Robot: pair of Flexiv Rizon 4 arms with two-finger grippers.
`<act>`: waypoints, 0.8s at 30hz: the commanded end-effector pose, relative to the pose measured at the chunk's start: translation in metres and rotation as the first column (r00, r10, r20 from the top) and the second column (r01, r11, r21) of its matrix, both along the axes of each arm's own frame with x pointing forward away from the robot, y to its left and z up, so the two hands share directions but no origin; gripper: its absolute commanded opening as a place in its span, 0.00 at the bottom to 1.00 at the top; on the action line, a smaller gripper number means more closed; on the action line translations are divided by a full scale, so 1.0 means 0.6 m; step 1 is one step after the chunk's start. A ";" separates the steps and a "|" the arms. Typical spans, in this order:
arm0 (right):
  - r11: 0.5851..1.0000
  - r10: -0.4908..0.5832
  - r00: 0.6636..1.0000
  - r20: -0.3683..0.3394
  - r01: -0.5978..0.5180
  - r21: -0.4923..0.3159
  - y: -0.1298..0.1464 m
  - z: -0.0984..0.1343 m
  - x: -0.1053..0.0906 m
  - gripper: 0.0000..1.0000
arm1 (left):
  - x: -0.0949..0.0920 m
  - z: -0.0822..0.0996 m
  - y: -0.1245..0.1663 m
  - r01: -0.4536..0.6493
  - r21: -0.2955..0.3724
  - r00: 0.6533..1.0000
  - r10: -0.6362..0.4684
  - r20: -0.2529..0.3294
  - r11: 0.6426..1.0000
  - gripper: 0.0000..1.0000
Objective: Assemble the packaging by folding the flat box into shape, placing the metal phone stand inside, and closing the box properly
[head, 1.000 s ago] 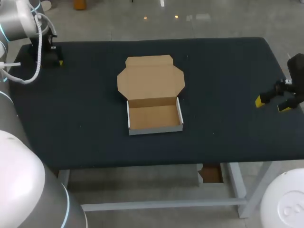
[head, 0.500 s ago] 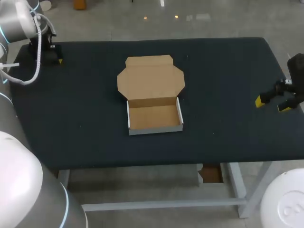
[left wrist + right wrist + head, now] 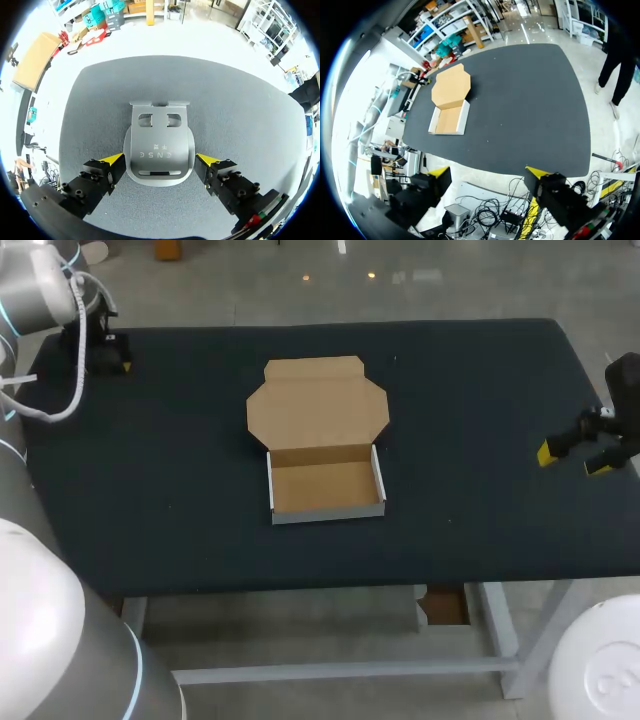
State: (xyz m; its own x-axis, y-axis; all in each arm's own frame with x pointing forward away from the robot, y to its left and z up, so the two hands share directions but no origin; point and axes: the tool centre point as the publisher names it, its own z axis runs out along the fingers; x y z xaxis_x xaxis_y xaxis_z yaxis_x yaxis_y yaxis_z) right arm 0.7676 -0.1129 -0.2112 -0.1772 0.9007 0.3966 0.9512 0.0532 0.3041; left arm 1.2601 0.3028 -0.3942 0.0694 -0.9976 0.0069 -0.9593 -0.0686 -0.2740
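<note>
One cardboard box (image 3: 325, 445) lies near the middle of the dark tabletop (image 3: 480, 390), partly shaped: its shallow tray has the side walls and the near wall standing up, white on the outside and brown within, while the wide lid with its cut corners stands raised, tilted back on the tray's far side. Nothing sits in the tray. In the right wrist view the box (image 3: 450, 102) shows well ahead of that arm's tool (image 3: 487, 172), whose yellow-tipped fingers stand wide apart with nothing between them. From the head view the right tool (image 3: 572, 460) hangs over the tabletop's right edge, well apart from the box. The grey metal phone stand (image 3: 159, 150) lies on the tabletop (image 3: 240, 115) at the far left corner, its rounded base toward the left tool (image 3: 160, 159) and its slotted plate pointing away from it. That tool's fingers are spread, one yellow tip just beside each flank of the base, and a thin gap seems to show on both sides. In the head view the left tool (image 3: 100, 350) covers the stand, well apart from the box
</note>
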 end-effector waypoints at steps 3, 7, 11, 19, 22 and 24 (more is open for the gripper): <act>1.000 0.002 1.000 -0.003 -0.002 0.001 -0.001 0.004 -0.002 1.00 | 0.025 -0.008 0.007 0.000 -0.023 0.987 -0.004 -0.161 1.000 0.93; 1.000 0.002 1.000 -0.003 -0.002 0.001 -0.001 0.004 -0.002 1.00 | 0.030 -0.009 0.005 0.004 -0.025 0.988 -0.008 -0.156 1.000 0.93; 1.000 0.002 1.000 -0.003 -0.002 0.001 -0.001 0.004 -0.002 1.00 | 0.034 -0.009 0.004 0.007 -0.026 0.988 -0.011 -0.153 1.000 0.93; 1.000 0.002 1.000 -0.003 -0.002 0.001 -0.001 0.004 -0.002 1.00 | 0.044 -0.013 0.004 0.008 -0.022 0.989 -0.011 -0.150 1.000 0.91; 1.000 0.002 1.000 -0.003 -0.002 0.001 -0.001 0.004 -0.002 1.00 | 0.049 -0.014 0.005 0.004 -0.019 0.989 -0.007 -0.149 1.000 0.89; 1.000 0.002 1.000 -0.003 -0.002 0.001 -0.001 0.004 -0.002 1.00 | 0.052 -0.015 0.006 0.001 -0.019 0.989 -0.004 -0.148 1.000 0.87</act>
State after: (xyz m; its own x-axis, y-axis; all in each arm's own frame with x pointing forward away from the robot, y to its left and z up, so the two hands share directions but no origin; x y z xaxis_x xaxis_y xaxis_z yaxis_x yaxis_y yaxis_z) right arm 0.7676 -0.1129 -0.2112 -0.1772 0.9007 0.3966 0.9512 0.0532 0.3041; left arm 1.2767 0.3032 -0.3964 0.0666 -0.9977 0.0127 -0.9389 -0.0670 -0.3377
